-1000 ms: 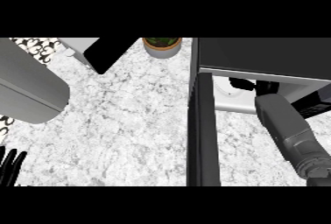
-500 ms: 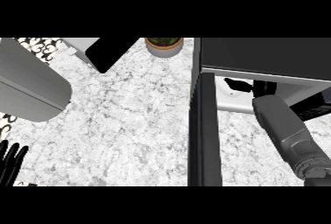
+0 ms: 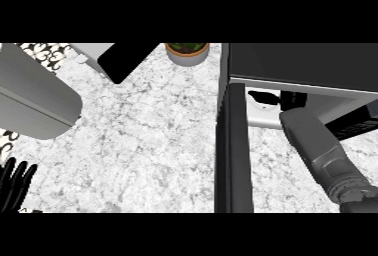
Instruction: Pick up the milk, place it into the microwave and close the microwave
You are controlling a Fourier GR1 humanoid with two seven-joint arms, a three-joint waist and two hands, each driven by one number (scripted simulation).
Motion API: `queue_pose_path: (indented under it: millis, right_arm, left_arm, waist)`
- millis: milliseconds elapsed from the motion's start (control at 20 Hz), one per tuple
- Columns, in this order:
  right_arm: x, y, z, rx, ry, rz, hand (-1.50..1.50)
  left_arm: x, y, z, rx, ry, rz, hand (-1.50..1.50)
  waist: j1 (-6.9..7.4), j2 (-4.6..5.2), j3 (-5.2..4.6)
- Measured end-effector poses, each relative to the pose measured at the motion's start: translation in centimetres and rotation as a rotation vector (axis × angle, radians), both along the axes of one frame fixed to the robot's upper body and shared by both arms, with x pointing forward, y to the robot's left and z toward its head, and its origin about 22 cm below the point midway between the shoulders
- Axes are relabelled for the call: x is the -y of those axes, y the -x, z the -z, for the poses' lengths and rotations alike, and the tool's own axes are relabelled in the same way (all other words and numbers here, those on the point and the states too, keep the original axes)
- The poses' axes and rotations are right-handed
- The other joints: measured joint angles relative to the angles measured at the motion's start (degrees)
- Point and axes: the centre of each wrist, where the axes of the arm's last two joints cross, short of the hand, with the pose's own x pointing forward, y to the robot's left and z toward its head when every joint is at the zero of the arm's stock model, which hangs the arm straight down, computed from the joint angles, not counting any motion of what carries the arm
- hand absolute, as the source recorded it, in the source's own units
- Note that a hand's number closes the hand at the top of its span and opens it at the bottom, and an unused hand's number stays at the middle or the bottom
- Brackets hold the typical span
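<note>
marbled counter [image 3: 148,135]; left hand [image 3: 15,185] relaxed; right hand [image 3: 291,99] inside microwave [image 3: 295,65], grip unclear.

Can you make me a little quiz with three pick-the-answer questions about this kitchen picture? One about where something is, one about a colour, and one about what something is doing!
1. Where is the potted plant?
A. at the counter's far edge, left of the microwave
B. inside the microwave
C. next to the left robot hand

2. What colour is the microwave door?
A. white
B. black
C. red

3. How is the microwave door?
A. closed
B. missing
C. swung open

Answers:
1. A, the plant stands at the top, left of the microwave.
2. B, the door is black.
3. C, it sticks out over the counter while the right robot hand reaches inside.
</note>
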Motion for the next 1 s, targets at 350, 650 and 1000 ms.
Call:
queue_pose_path:
  millis: [350, 650, 1000]
  right_arm:
    - [-1.1, 0.1, 0.3, -0.01, -0.006, -0.032, -1.5]
    - [-0.6, 0.1, 0.3, -0.009, -0.022, -0.044, -1.5]
    - [0.8, 1.4, 2.0, -0.019, -0.066, -0.078, -1.5]
  left_arm:
    - [-0.1, -0.6, 0.2, 0.004, -0.003, -0.006, -1.5]
    - [-0.2, -0.1, 0.5, 0.008, -0.006, -0.009, -1.5]
    - [0.2, 0.8, 0.4, 0.014, -0.005, -0.022, -1.5]
  waist:
    - [-0.99, -0.48, -0.04]
    - [-1.58, -0.84, -0.06]
    - [-2.76, -1.35, -0.07]
